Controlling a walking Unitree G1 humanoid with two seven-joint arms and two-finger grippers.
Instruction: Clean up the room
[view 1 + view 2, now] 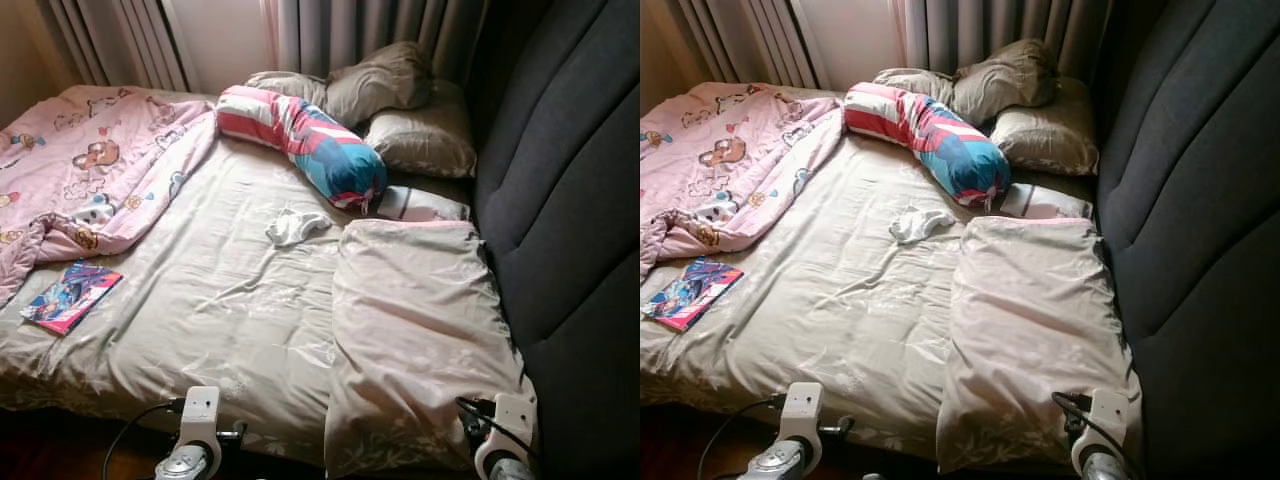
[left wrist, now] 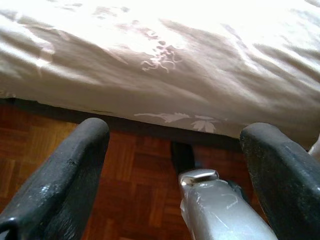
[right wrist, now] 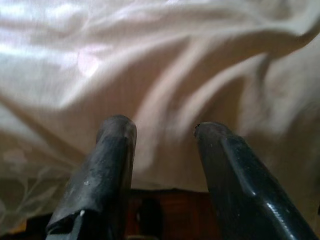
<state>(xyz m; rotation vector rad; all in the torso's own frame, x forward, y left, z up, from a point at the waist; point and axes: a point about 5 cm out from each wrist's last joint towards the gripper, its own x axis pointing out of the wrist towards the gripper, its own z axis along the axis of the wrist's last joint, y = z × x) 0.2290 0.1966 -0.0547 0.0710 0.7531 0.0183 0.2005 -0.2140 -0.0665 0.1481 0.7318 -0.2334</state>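
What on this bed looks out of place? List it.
A crumpled white cloth lies loose mid-sheet. A colourful book sits near the bed's left edge. The pink blanket is bunched in the far left corner instead of spread.

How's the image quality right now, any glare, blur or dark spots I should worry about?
Head views: sharp, with window light on the bedsheet; the headboard and the floor beneath the bed edge sit in shadow. Left wrist view: sheet overexposed at the top, left end effector fingers soft and close. Right wrist view: dimmer, slightly blurred, right end effector open before the large pillow.
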